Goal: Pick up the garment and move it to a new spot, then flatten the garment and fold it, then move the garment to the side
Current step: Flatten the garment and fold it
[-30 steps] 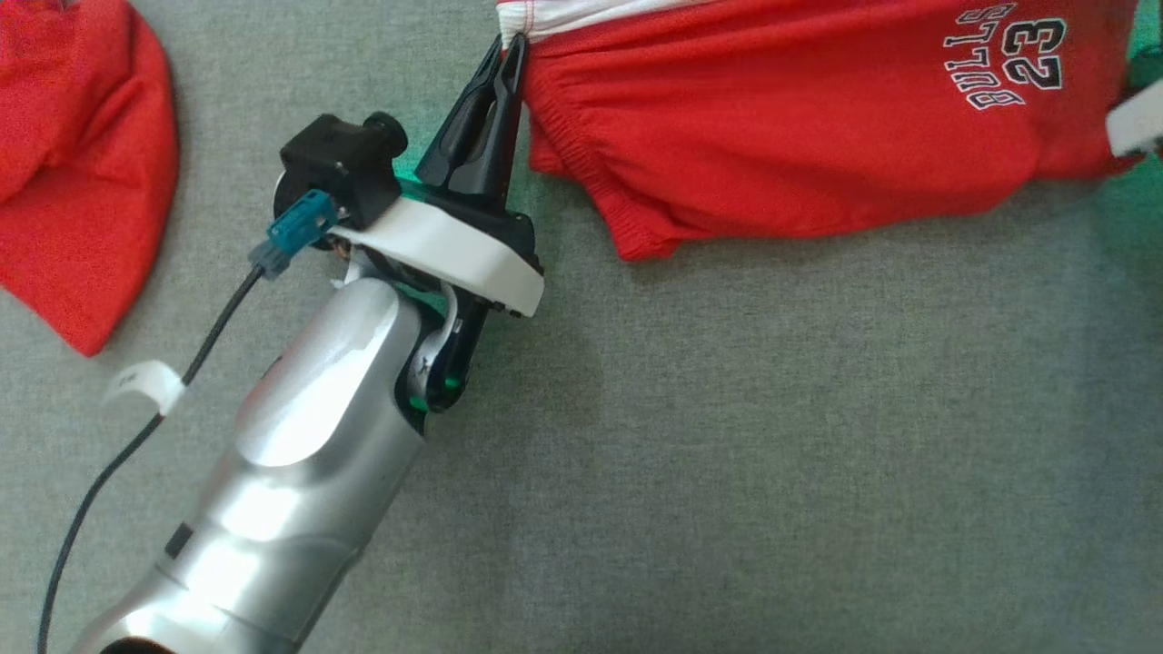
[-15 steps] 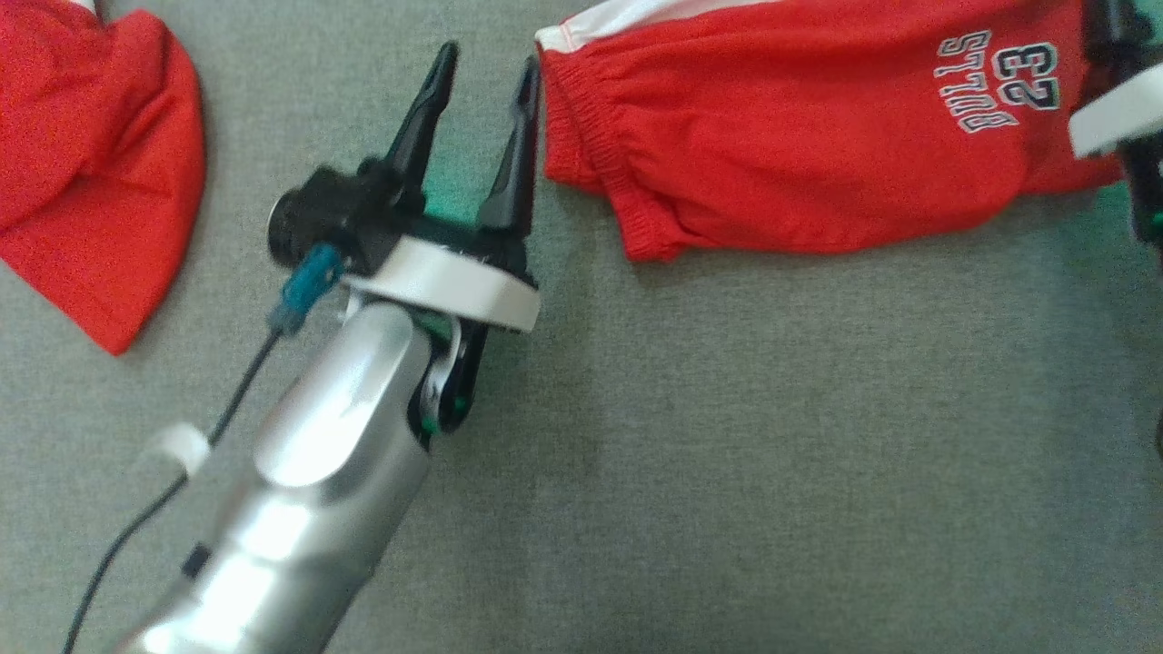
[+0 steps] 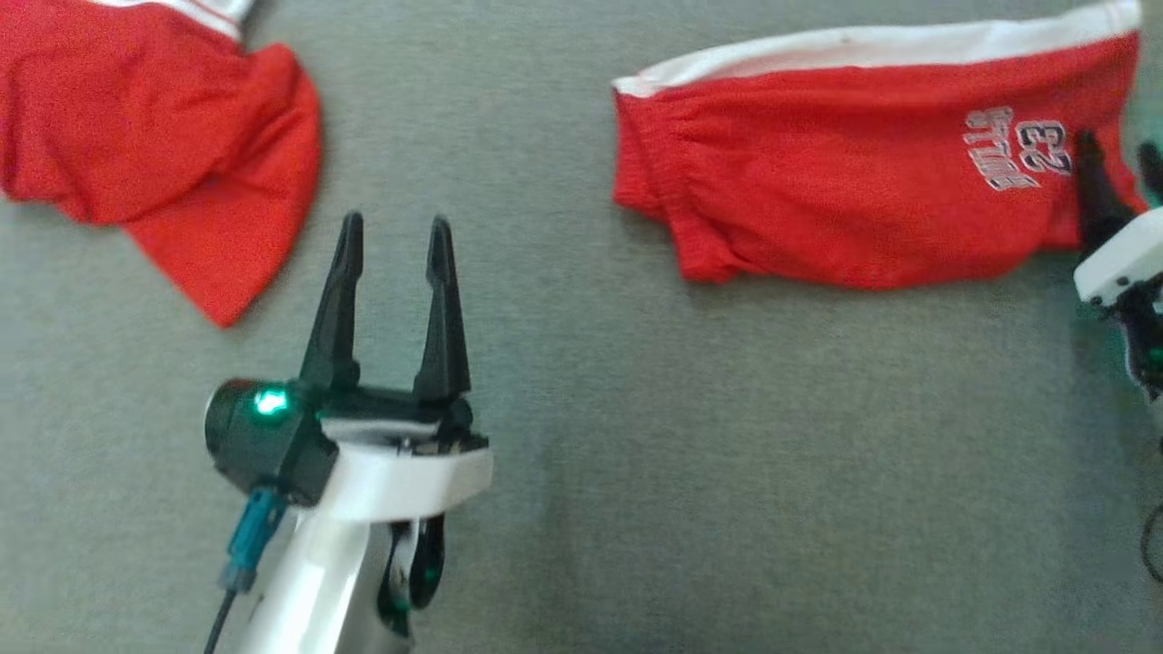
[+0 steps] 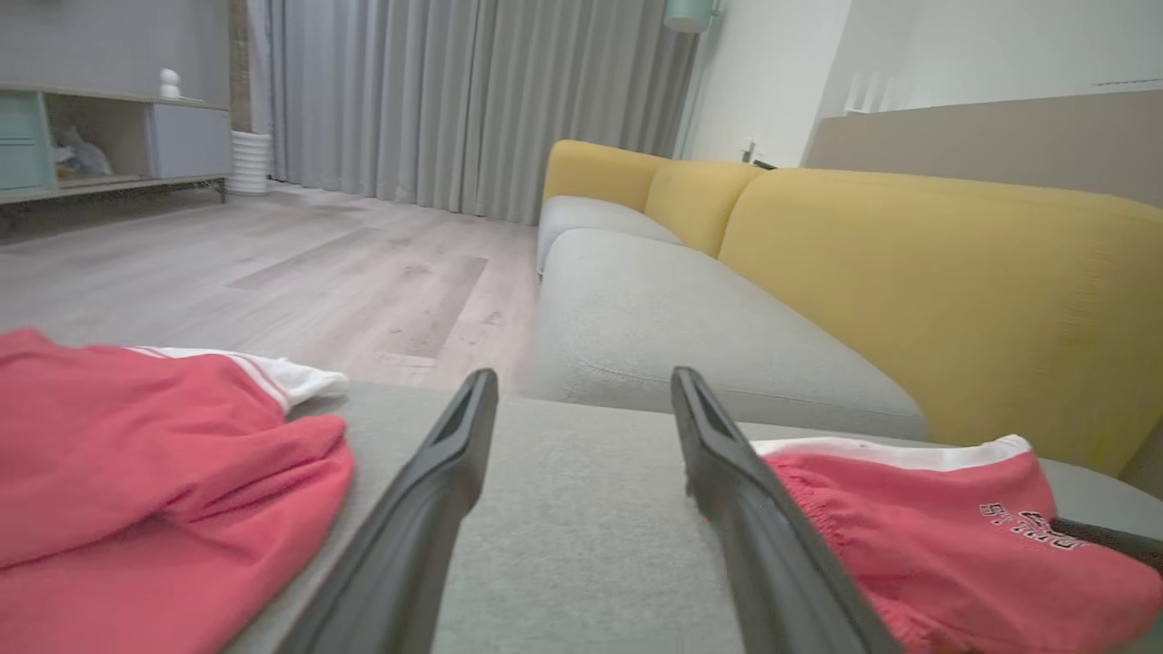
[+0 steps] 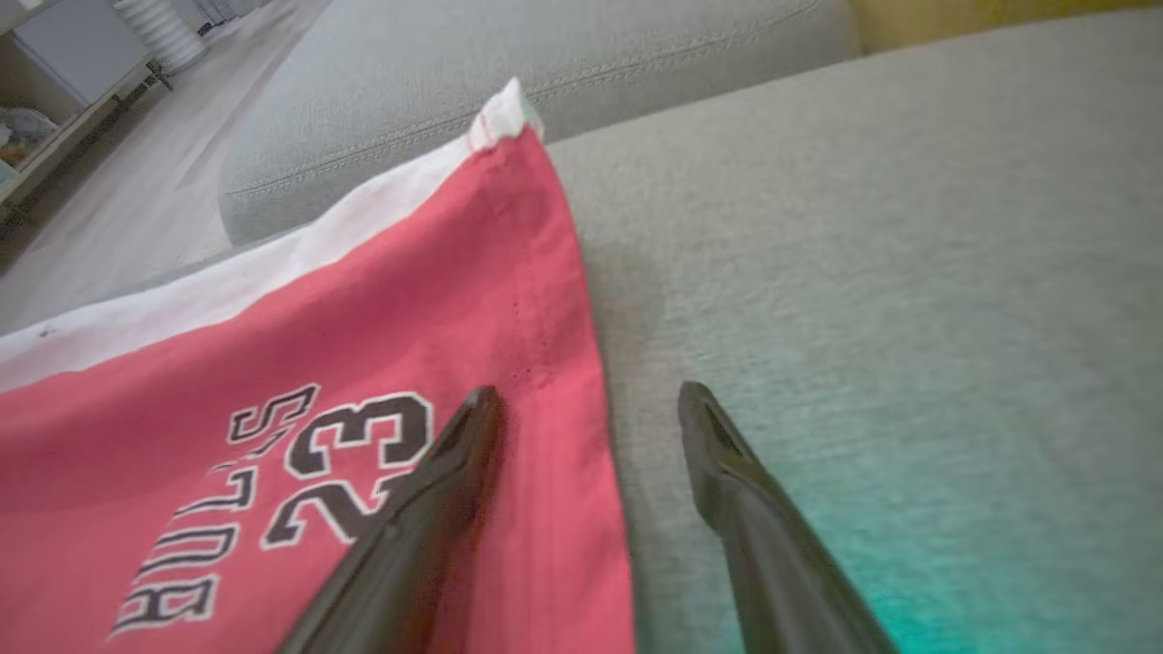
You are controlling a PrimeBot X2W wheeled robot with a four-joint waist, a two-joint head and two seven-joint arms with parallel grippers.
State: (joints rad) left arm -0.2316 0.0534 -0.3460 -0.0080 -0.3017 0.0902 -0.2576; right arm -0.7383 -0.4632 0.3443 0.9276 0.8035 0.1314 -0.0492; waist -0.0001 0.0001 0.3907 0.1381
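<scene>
The garment [image 3: 845, 209] is a pair of red shorts with a white band and a "BULLS 23" print, lying folded on the grey cushion [image 3: 727, 454] at the upper right of the head view. My left gripper [image 3: 394, 227] stands open over bare cushion, well left of the garment's left edge and apart from it. In the left wrist view my left gripper [image 4: 581, 381] holds nothing, with the garment [image 4: 954, 545] to its right. My right gripper [image 3: 1118, 150] is open at the garment's right end. In the right wrist view my right gripper [image 5: 589, 395] straddles the garment's [image 5: 318, 363] side edge.
A second red garment [image 3: 154, 145] lies crumpled at the upper left, also seen as red cloth [image 4: 136, 454] in the left wrist view. Beyond the cushion's far edge are another grey seat [image 4: 690, 318], a yellow backrest [image 4: 909, 272] and wooden floor [image 4: 273, 263].
Both grippers have opened and let go of the garment, which now lies on the cushion. My left gripper has drawn back from the garment's corner. The head view has shifted.
</scene>
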